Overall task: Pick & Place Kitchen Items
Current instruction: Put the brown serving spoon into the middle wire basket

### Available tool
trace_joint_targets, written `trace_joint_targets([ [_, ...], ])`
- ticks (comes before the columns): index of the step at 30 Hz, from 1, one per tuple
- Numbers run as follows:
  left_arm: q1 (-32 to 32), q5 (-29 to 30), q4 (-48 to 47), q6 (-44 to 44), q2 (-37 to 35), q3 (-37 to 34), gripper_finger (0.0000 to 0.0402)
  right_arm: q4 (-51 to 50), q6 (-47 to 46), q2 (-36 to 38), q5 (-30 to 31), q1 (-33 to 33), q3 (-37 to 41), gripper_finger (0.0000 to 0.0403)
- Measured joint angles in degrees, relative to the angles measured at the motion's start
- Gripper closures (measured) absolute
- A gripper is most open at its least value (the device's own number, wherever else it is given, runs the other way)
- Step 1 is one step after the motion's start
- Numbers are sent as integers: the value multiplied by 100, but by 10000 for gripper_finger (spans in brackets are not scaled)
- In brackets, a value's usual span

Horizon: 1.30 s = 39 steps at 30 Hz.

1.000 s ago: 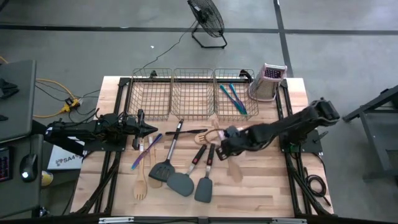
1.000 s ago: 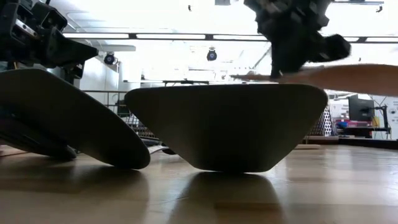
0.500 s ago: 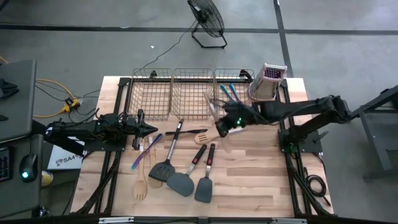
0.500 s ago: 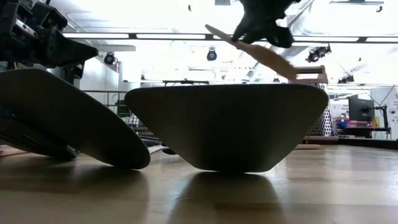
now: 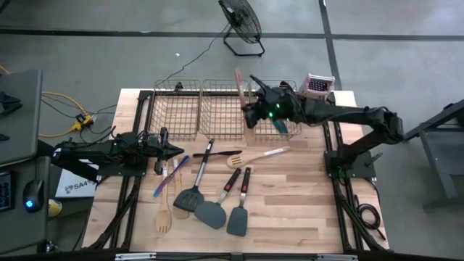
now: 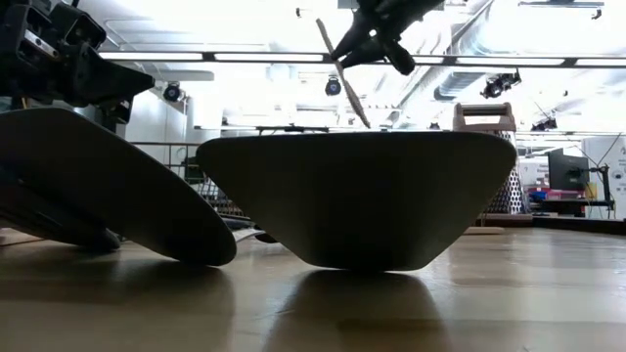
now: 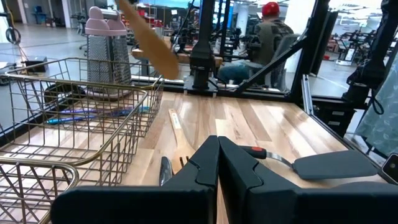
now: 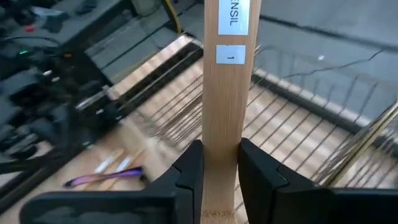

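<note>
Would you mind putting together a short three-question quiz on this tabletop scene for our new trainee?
1. True or false: the right gripper is shut on a pale wooden utensil.
2. Where does the right gripper hang in the high view? A) over the dark grey spatulas at the table's front; B) over the wire baskets at the back; C) beside the left gripper.
3. Fill in: the metal box grater stands next to the ____ basket, seen from above.

Key:
1. True: its fingers clamp the wooden handle on both sides.
2. B.
3. Rightmost; slim blue pieces lie in that basket.
</note>
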<state>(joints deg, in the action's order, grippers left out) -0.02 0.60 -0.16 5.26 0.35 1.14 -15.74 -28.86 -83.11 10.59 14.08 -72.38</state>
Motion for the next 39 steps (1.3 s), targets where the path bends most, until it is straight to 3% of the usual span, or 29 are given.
trace_joint_targets([
  [17, 0, 2, 1, 0, 0, -1, 398, -297, 1451, -2260, -478, 823, -2248, 336],
  [21, 0, 4, 1, -1, 0, -1, 398, -382, 1668, -2635, -675, 952, -2380, 336],
  [30, -1, 4, 0, -2, 1, -1, 398, -499, 1204, -3175, -1223, 1127, -2380, 336],
  [39, -1, 4, 2, -2, 1, -1, 398, -781, 1031, -3289, -1272, 1204, -2385, 335],
])
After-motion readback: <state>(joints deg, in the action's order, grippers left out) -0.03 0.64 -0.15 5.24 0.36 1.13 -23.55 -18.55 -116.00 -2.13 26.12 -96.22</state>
